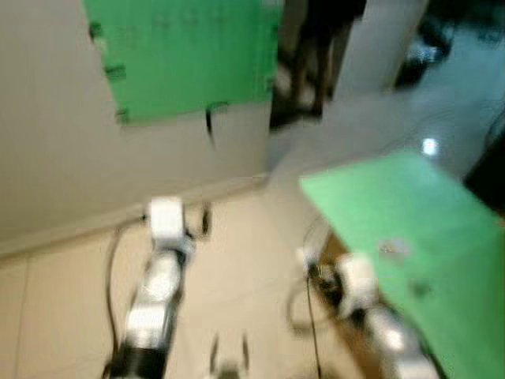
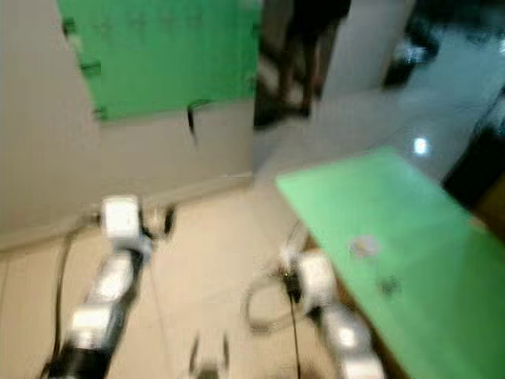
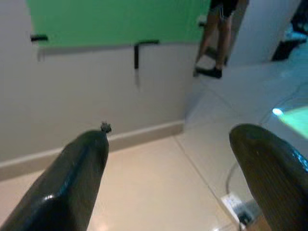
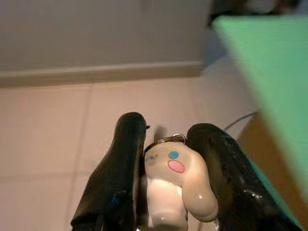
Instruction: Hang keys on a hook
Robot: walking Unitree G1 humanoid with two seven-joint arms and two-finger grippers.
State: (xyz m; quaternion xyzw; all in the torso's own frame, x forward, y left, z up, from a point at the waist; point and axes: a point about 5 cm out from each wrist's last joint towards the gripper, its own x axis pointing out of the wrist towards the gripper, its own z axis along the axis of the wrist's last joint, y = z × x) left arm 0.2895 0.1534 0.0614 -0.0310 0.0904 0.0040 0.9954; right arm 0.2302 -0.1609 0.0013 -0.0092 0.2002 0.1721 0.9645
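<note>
The right tool [image 4: 166, 180] is clamped on the keys' cream glossy charm [image 4: 178, 185] and ring above the tiled floor [image 4: 57, 130], while the left tool [image 3: 168, 168] hangs spread apart facing the wall hook [image 3: 136, 54].

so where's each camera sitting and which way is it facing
Head eyes: look down past both silver arms at the wall's green sheet and the green table.
Left wrist: along the open left gripper toward that sheet.
Right wrist: along the right gripper, shut on a keyring charm, floor beyond.
Shared: green sheet, table.
</note>
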